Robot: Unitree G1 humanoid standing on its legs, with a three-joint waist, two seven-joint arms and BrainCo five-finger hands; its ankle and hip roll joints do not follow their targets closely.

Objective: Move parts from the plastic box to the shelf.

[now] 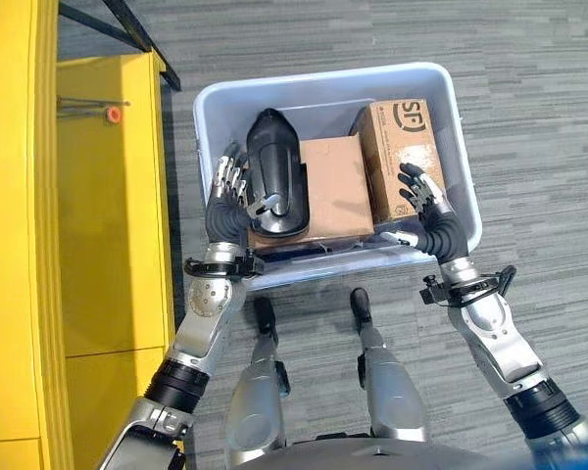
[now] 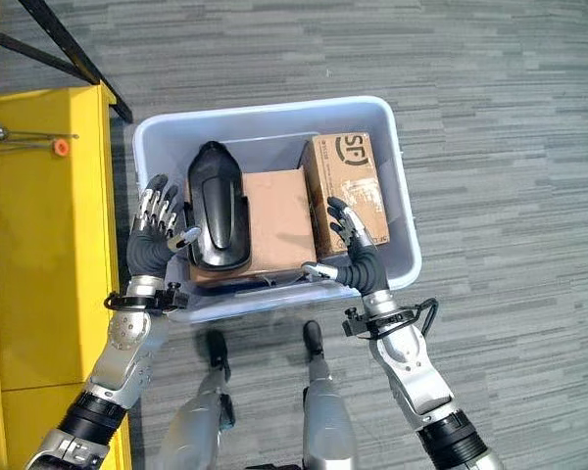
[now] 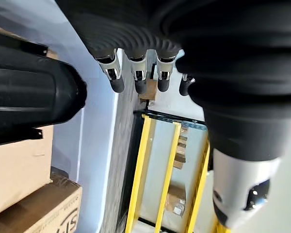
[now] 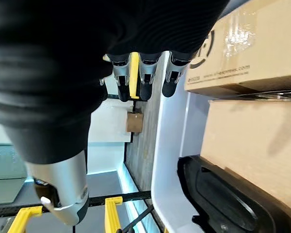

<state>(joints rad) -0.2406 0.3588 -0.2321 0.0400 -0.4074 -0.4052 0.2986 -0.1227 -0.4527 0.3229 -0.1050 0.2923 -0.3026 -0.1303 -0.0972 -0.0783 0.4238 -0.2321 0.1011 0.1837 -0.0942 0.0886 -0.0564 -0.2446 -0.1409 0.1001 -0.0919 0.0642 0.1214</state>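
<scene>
A pale plastic box (image 1: pixel 323 78) stands on the floor in front of me. Inside it a long black moulded part (image 1: pixel 274 171) lies on a plain cardboard carton (image 1: pixel 338 186), and a printed carton (image 1: pixel 402 142) stands to their right. My left hand (image 1: pixel 227 196) is open inside the box's left wall, its fingers straight beside the black part (image 3: pixel 29 92) and its thumb above the part's near end. Over the near right corner my right hand (image 1: pixel 426 201) is open too, its fingers lying straight along the printed carton (image 4: pixel 252 48). Neither hand holds anything.
A yellow shelf (image 1: pixel 108 196) runs along my left, close to the box. A thin metal rod with an orange end (image 1: pixel 113 115) lies on it. Dark frame bars (image 1: pixel 137 34) cross above the shelf's far end. Grey striped floor (image 1: pixel 539 147) spreads right of the box.
</scene>
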